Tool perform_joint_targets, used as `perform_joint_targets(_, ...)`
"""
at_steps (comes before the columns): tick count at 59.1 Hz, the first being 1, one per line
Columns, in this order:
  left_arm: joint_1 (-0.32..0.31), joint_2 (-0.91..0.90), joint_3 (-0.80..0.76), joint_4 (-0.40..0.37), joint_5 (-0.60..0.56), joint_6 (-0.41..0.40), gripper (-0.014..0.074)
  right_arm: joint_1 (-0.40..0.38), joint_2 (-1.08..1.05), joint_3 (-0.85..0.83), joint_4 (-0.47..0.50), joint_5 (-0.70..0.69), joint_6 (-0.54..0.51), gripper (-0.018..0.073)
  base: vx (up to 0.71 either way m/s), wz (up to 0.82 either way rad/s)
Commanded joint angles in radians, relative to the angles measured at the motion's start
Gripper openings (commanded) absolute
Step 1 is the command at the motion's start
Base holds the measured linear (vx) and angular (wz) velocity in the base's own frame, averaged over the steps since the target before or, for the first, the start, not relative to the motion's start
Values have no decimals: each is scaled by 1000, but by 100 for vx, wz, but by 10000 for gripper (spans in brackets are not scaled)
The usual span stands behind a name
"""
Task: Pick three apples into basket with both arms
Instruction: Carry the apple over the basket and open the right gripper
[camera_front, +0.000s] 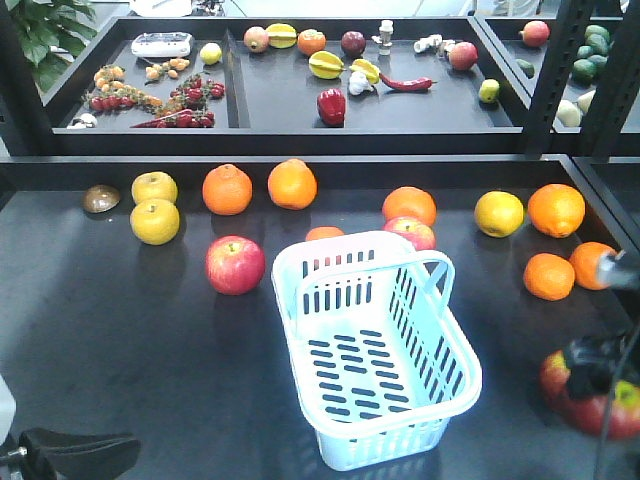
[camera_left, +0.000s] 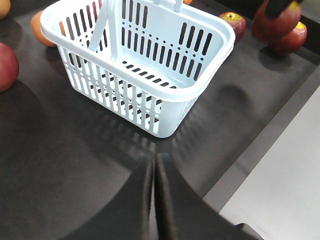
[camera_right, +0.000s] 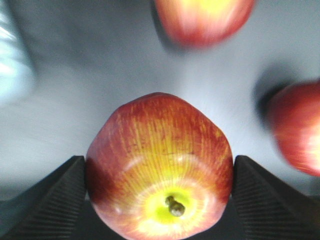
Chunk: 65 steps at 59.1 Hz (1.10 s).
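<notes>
The pale blue basket (camera_front: 440, 385) stands empty mid-table, also close in the left wrist view (camera_left: 150, 95). My right gripper (camera_right: 160, 162) is shut on a dark red apple (camera_right: 159, 140), stem end toward the camera, its pads touching both sides. In the front view that gripper (camera_front: 598, 362) sits over two apples (camera_front: 560, 380) at the table's right front. Another apple (camera_right: 297, 127) lies just to the right, and one more (camera_right: 202, 17) farther off. My left gripper (camera_left: 154, 167) is shut on nothing, short of the basket's near corner.
A brighter red apple (camera_front: 235, 264) lies left of the basket, another (camera_front: 411, 232) behind it. Oranges (camera_front: 227, 189), yellow fruit (camera_front: 155, 221) and more oranges (camera_front: 556, 209) line the back of the table. A rear shelf (camera_front: 240, 130) holds assorted produce. The table edge (camera_left: 260, 150) is close on the left gripper's right.
</notes>
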Motion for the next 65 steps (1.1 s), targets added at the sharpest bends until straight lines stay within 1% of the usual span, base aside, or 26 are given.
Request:
perform_joint_targets(1,-4,-3,-26,-31,-51,-6,-6,29,-180,-20,149,-19,-93,-4,0,0)
perform_joint_targets(3,-4,-3,-26,-30,-53,-6,-6,50,-215,-20,212,-37,-122,-4,0,0)
perform_joint_targets(7,-4,-2,-26,-30,-60,-6,-6,119,-281,-20,332,-81,-175,-4,0,0)
perform_joint_targets(13,-4,-2,-26,-30,-77,-6,-6,239,-298,-20,453,-152,-229,-4,0,0)
perform_joint_targets(19,-4,-2,-26,-30,-83,-6,-6,336,-249,-20,470,-248,-235,-4,0,0)
perform_joint_targets(26,-4,-2,-26,-30,-83,-6,-6,403,-150,-20,477,-367,-235,5,0,0)
perform_joint_targets(32,-4,-2,-26,-30,-82,-6,-6,415,-69,-20,471,-396,-258,53,0,0)
perform_joint_targets(36,-4,-2,-26,-30,-80,-6,-6,415,-35,-20,485,-405,-302,129,0,0)
perform_joint_targets(40,-4,-2,-26,-30,-78,-6,-6,415,-18,-20,518,-413,-344,242,0,0)
perform_joint_targets(44,-4,-2,-26,-30,-76,-6,-6,415,-15,-20,553,-413,-371,384,0,0)
perform_joint_targets(50,-4,-2,-26,-30,-76,-6,-6,415,-14,-20,550,-417,-381,574,0,0)
perform_joint_targets(53,-4,-2,-26,-30,-76,-6,-6,414,-14,-20,550,-420,-392,635,0,0)
perform_joint_targets(58,-4,-2,-26,-30,-76,-6,-6,414,-15,-20,551,-428,-394,678,0,0)
perform_joint_targets(65,-4,-2,-26,-30,-76,-6,-6,414,-15,-20,572,-420,-394,647,0,0)
